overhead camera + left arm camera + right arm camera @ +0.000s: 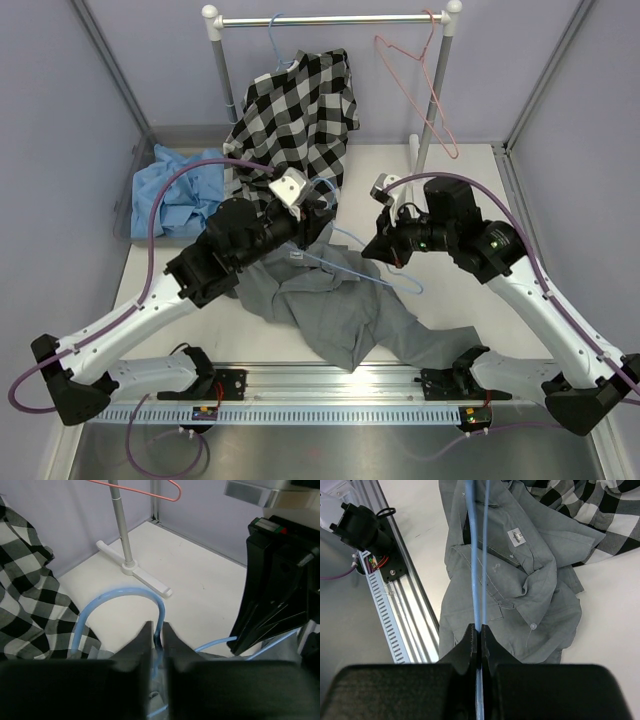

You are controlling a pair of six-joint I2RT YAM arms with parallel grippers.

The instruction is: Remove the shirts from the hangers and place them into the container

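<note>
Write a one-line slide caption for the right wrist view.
Right gripper shut on the light blue hanger, grey shirt lying beneath, checked shirt at top right.

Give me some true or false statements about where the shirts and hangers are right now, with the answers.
1. The checked shirt hangs at the rack bar. True.
2. The light blue shirt lies loose on the table. False: the light blue shirt lies in the container at the left.
3. The right gripper is shut on the loose light blue hanger. True.
4. The pink hanger carries a shirt. False: the pink hanger hangs bare on the rack bar.
5. The grey shirt is in the container. False: the grey shirt lies on the table.
</note>
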